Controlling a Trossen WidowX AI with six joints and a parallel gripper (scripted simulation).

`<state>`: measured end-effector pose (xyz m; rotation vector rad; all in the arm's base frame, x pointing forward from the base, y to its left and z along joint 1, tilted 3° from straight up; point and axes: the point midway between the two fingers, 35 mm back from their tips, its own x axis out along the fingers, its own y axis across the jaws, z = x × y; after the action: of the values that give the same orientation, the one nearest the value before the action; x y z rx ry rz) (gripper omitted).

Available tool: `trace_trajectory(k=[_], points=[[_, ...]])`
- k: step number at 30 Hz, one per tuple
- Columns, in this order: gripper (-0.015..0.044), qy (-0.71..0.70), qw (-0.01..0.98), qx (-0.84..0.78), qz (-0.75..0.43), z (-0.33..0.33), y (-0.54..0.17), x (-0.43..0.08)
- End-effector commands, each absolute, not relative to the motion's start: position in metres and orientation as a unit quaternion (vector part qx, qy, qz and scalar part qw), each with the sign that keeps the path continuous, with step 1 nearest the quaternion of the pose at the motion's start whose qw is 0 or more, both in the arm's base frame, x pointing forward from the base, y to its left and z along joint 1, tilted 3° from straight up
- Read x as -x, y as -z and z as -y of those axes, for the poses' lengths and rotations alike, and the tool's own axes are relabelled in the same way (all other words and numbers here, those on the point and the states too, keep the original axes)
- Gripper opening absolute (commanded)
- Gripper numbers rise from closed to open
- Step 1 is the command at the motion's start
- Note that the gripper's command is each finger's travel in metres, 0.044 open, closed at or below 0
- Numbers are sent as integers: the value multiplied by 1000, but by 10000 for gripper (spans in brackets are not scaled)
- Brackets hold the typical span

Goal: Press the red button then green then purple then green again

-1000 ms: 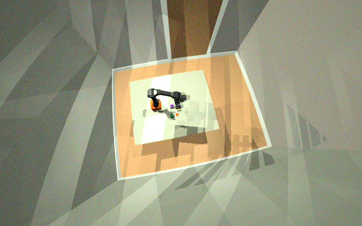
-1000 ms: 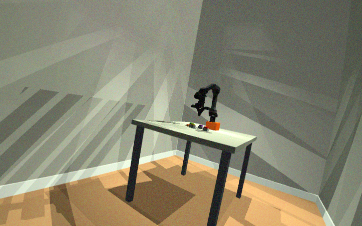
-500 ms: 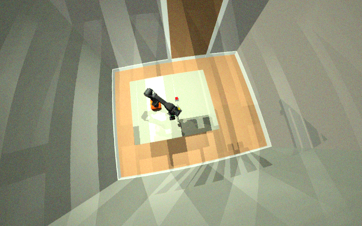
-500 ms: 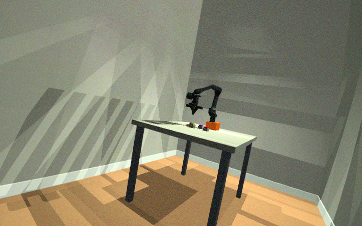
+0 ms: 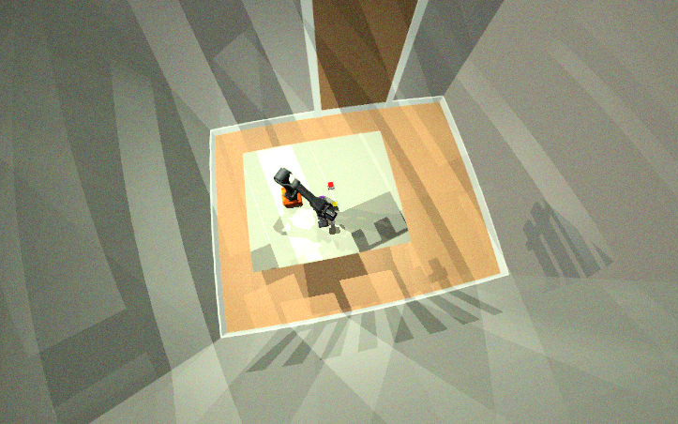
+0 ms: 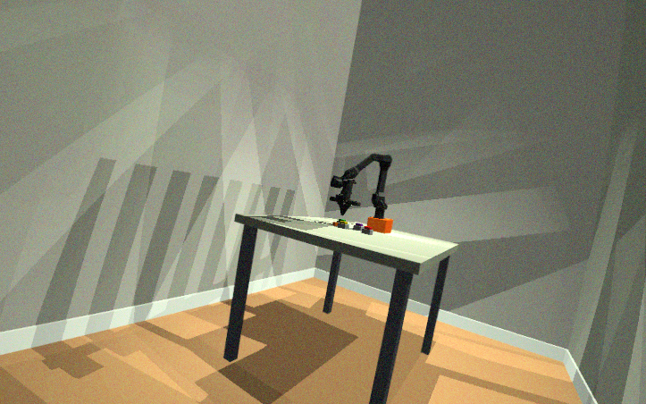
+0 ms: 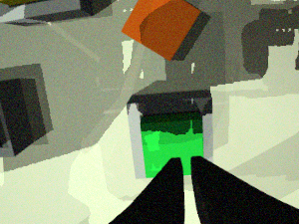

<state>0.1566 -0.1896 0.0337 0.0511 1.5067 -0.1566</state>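
Observation:
My gripper [image 6: 343, 213] [image 7: 185, 166] is shut and empty, pointing down above the table. In the wrist view its fingertips overlap the near part of the green button [image 7: 171, 145] [image 6: 341, 220]; in the exterior view a gap shows between the tips and the buttons. The red button [image 5: 330, 185] [image 6: 367, 228] stands apart from the arm. The purple button [image 5: 322, 197] [image 6: 358, 224] is partly hidden by the arm in the top view, where the green button is hidden.
An orange block [image 7: 161, 26] lies just beyond the green button in the wrist view. A yellow button [image 5: 334, 204] [image 6: 344, 223] stands near it. A dark housing [image 7: 20, 111] shows at the wrist view's left edge. The orange arm base [image 5: 292, 199] [image 6: 380, 224] stands on the table [image 6: 406, 246].

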Motion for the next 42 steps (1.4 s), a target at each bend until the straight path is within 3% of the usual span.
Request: trace_trajectory(k=[1, 35, 42], points=[[20, 65, 724, -26, -686, 187, -24, -155], [20, 65, 724, -26, -686, 188, 0, -156], [20, 65, 724, -26, -686, 186, -35, -154]])
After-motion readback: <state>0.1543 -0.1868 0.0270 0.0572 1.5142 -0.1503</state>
